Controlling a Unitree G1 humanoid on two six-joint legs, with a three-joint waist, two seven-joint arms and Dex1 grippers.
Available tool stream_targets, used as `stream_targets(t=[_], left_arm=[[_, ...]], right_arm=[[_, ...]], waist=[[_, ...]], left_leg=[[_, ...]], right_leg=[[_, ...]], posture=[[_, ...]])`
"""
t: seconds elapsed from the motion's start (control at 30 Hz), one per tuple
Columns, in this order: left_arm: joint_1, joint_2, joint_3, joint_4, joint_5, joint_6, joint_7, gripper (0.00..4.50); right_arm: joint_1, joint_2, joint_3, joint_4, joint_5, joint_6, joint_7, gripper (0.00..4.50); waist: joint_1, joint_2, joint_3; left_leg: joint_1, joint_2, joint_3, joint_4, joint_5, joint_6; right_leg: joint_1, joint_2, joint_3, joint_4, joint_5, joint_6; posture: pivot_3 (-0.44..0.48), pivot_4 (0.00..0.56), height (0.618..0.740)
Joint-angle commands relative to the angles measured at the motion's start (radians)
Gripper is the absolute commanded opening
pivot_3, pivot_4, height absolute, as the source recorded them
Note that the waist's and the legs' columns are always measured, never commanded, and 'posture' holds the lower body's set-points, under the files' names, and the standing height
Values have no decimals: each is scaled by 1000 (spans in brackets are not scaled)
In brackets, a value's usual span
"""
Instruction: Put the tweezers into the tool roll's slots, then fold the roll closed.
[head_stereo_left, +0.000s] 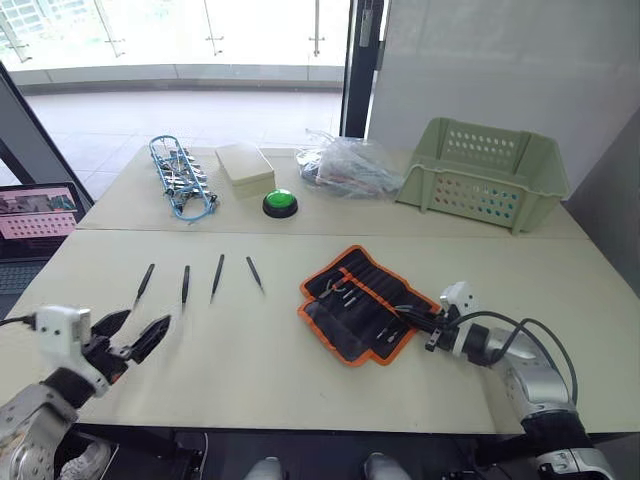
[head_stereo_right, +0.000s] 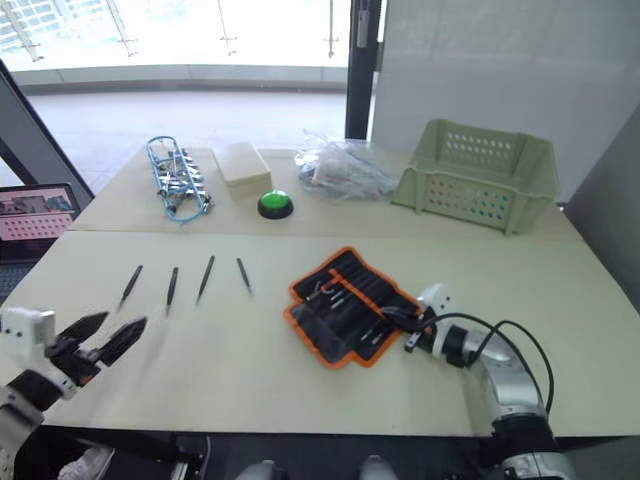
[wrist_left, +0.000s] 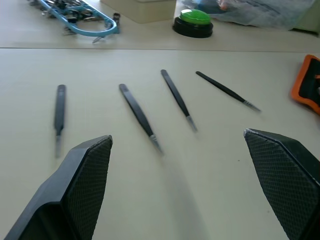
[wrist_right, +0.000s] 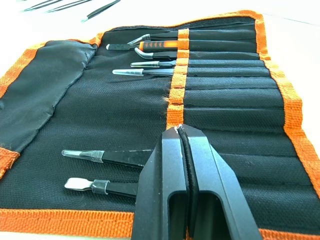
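- Left claw (head_stereo_left: 128, 335): fingers wide apart, empty, hovering near the counter (head_stereo_left: 250, 370) edge, short of the tweezers.
- Tweezers (head_stereo_left: 185, 283): four in a row on the counter, left of the roll. Likely light, stiff, slick, lying flat; best pinched mid-shaft, away from the fine tips.
- Roll (head_stereo_left: 365, 303): open flat, soft fabric, some slots (wrist_right: 225, 95) filled.
- Right claw (wrist_right: 181, 131): fingers pressed together, empty, tips over the roll's middle seam.

Tool roll (wrist_right: 100, 115) at centre frame of coarse woven black cloth with orange fabric edging, slim matt black tweezers (wrist_left: 139, 114) with bare metal tips, left gripper fingers (wrist_left: 85, 185) with cross-hatched rubbery pads, smooth matt beige table (head_stereo_left: 260, 370), pale green perforated plastic basket (head_stereo_left: 485, 170) upper right
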Motion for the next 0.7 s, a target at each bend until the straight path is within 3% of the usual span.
stream_targets(t=[0.03, 0.3, 0.7], left_arm=[[84, -51, 76, 61, 43, -184, 27, 4467], [193, -173, 107, 151, 21, -394, 78, 4467], [171, -158, 45, 229, 88, -545, 165, 4467]], right_arm=[[-4, 5, 25, 40, -30, -1, 16, 0], [-37, 5, 27, 83, -44, -10, 34, 0], [-63, 1, 25, 105, -69, -13, 42, 0]], waist=[[0, 0, 0], [3, -2, -1], [0, -3, -2]], left_leg=[[0, 0, 0, 0, 0, 0], [0, 0, 0, 0, 0, 0], [0, 0, 0, 0, 0, 0]], right_leg=[[0, 0, 0, 0, 0, 0], [2, 0, -1, -2, 0, 0], [2, 1, -1, -2, 0, 0]], posture=[[0, 150, 740], [0, 150, 740], [0, 150, 740]])
